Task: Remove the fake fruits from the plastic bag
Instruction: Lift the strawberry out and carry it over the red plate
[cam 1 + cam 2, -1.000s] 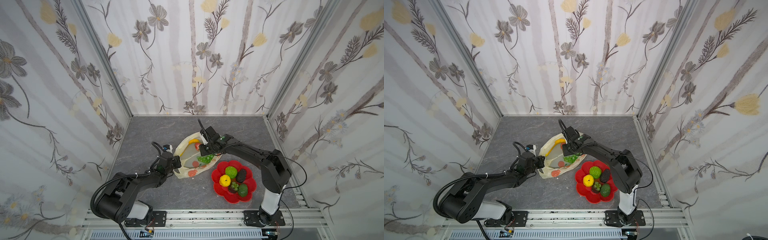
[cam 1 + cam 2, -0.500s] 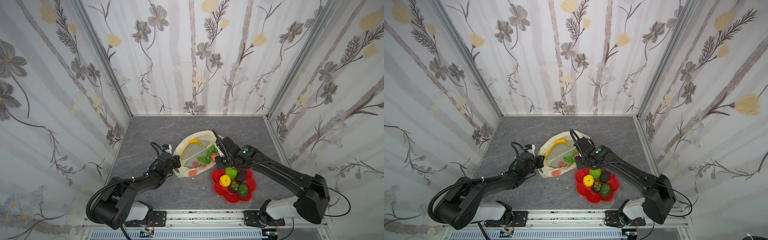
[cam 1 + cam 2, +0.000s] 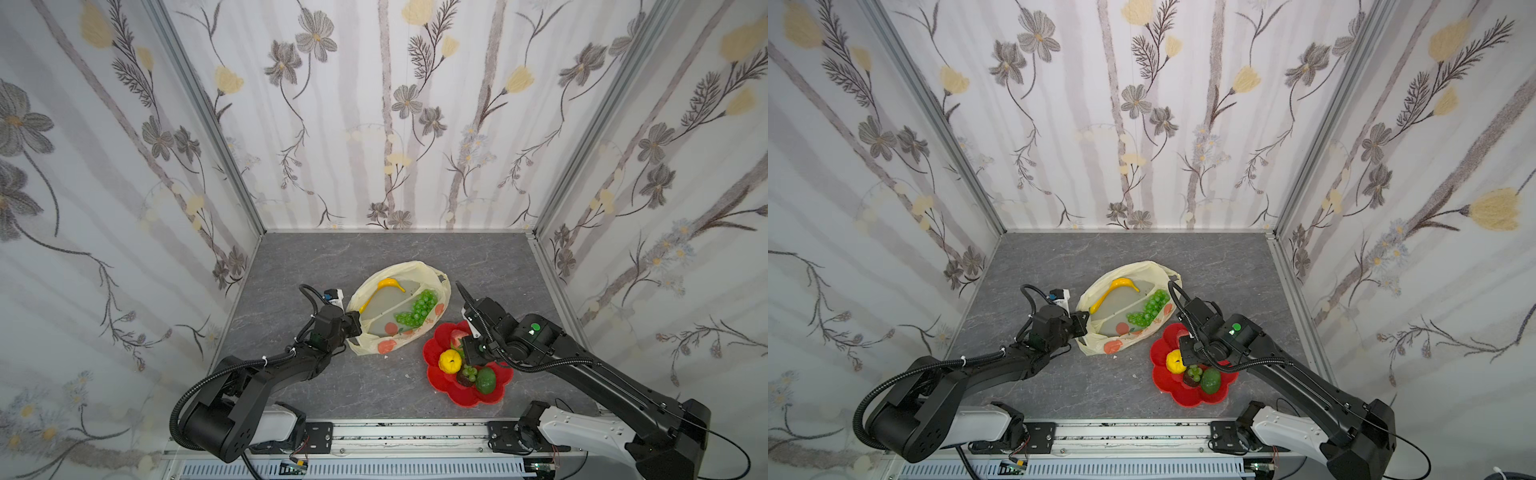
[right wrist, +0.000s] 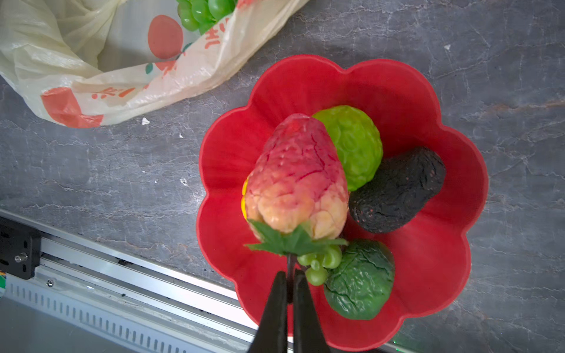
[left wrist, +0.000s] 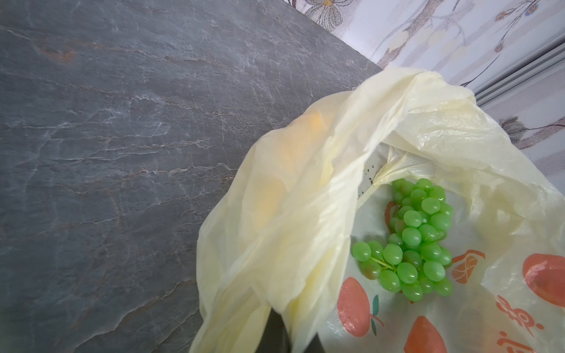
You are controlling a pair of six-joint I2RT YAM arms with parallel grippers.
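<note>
Two fake fruits, a banana [image 3: 388, 284] and a grape bunch [image 3: 417, 309], lie in the plastic bag [image 3: 415, 268] at mid-worktop [image 3: 374, 253]. The left jaws are clamped on the bag's rim. The right jaws pinch a strawberry [image 4: 296, 180] by its stem above the fruit-crowded red dish [image 4: 428, 259], just beside the bag and near the front rail [image 3: 415, 432]. Bare worktop lies behind the bag.

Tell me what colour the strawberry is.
The strawberry is red at the tip, fading to pale yellow-pink near its green leaves; the right wrist view shows it best.
</note>
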